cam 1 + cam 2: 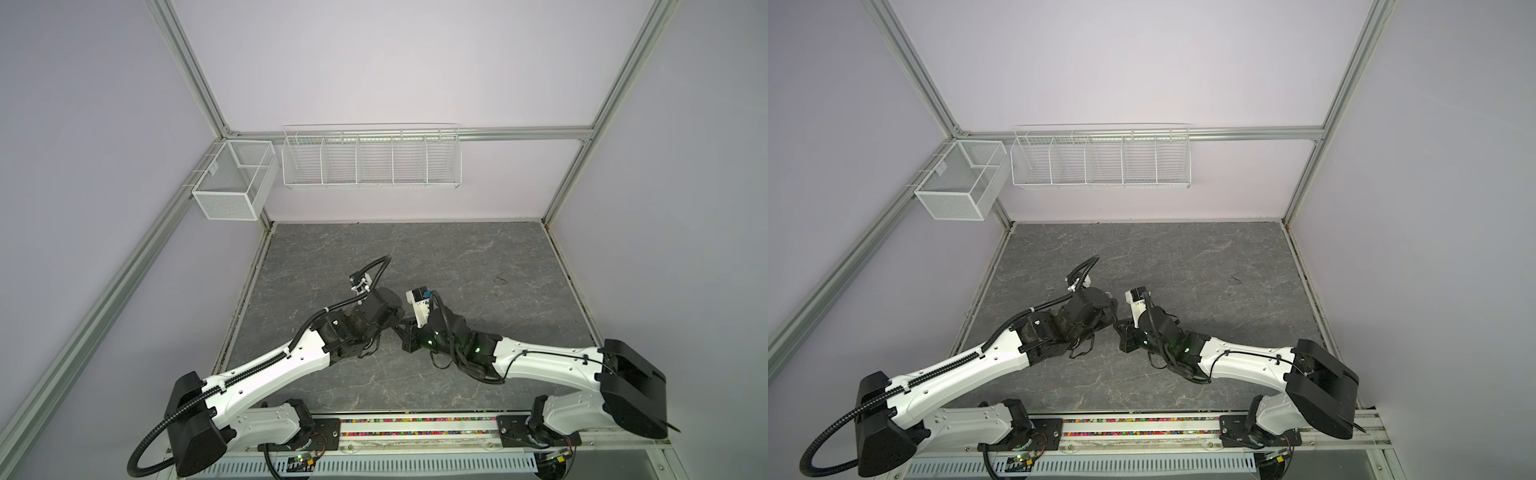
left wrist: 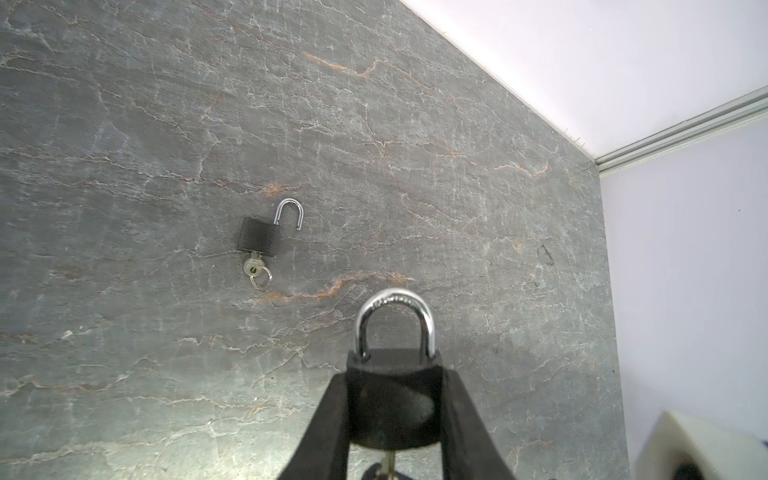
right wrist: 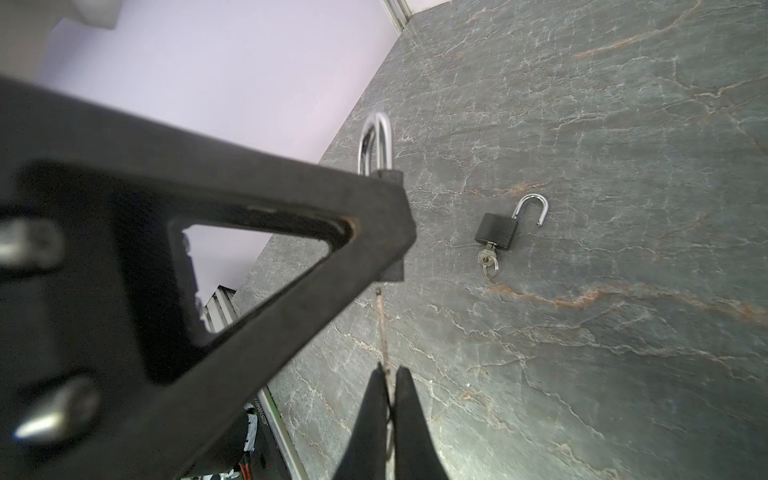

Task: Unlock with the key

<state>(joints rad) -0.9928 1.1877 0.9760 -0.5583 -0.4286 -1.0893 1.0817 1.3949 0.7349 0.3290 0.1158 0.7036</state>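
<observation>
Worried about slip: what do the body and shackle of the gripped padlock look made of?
The padlock body looks like metal under a matte black coating: dull, faintly grainy, only a soft sheen. The shackle looks like polished, chromed steel: bright mirror-like highlights, stamped lettering on top. The core metal cannot be told.

Pale lilac walls [image 1: 395, 62] closed the space on three sides, braced by aluminium framing [image 1: 519, 134] at the corners and along the back. The work surface was a dark grey slab [image 1: 457, 266] veined in white and rust, like marble. A long white wire rack [image 1: 371, 166] with five compartments hung on the back wall. Beside it, at the left corner, hung a white mesh basket [image 1: 232, 187]. The light was soft and even, and the shadows were faint.
</observation>
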